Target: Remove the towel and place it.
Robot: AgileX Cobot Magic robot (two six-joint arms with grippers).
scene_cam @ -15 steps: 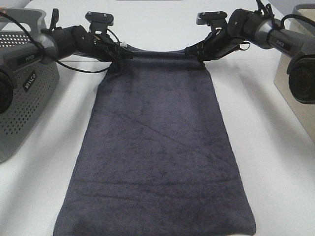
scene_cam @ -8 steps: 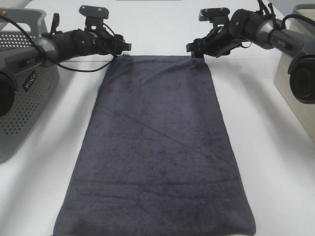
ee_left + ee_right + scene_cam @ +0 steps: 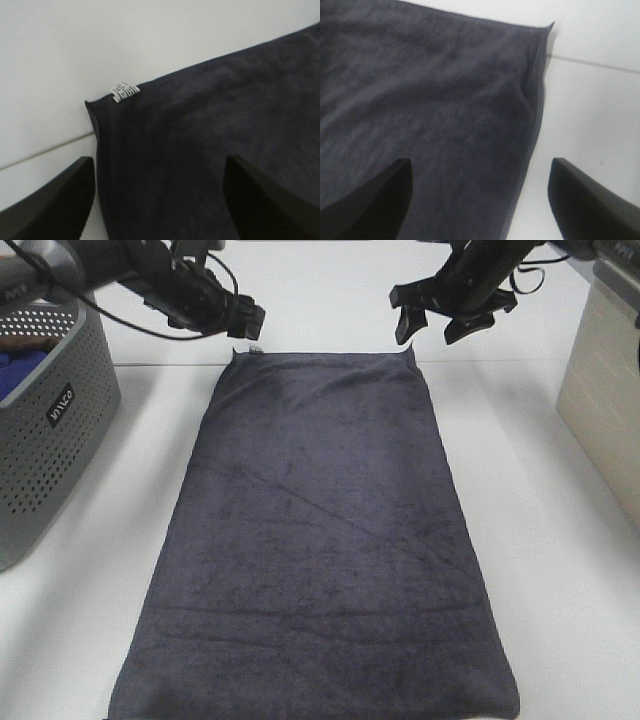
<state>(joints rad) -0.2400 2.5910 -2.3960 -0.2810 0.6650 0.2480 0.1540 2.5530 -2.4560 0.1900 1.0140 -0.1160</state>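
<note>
Left gripper [image 3: 247, 325]: open, empty, hovering just above the far left corner of the towel, clear of the cloth. Jaws wide apart in the left wrist view, nothing between them.

Right gripper [image 3: 432, 328]: open, empty, raised above the far right corner, likewise holding nothing. Fingers [image 3: 375, 200] spread to either side of the corner in the right wrist view.

Towel [image 3: 320, 530]: dark charcoal terry, spread flat and lengthwise along the middle of the desk [image 3: 560, 570], free of both grippers. Surface smooth apart from a faint diagonal crease. Near edge at or past the bottom of the overhead view; overhang beyond the desk cannot be told. Small ripple along the hem at the far right corner.

Tag [image 3: 125, 90]: small, white, at the far left corner, lying on the towel.

Basket [image 3: 55, 430]: grey, perforated, on the left side of the desk, well apart from the towel; blue cloth [image 3: 18, 365] showing inside.

Box [image 3: 600, 390]: beige, on the right side, only partly in view.

Status, as judged: towel out and laid flat; placing appears done.

Risks, as judged:
- Snagged loop of terry on a fingertip during retreat; lifted or folded corner as the result.
- Low sweep of either arm back over the cloth; dragged and wrinkled far edge.
- Possible overhang at the near end; slow slide off the desk under its own weight.
- Left arm swinging wide; knock against the basket rim.
</note>
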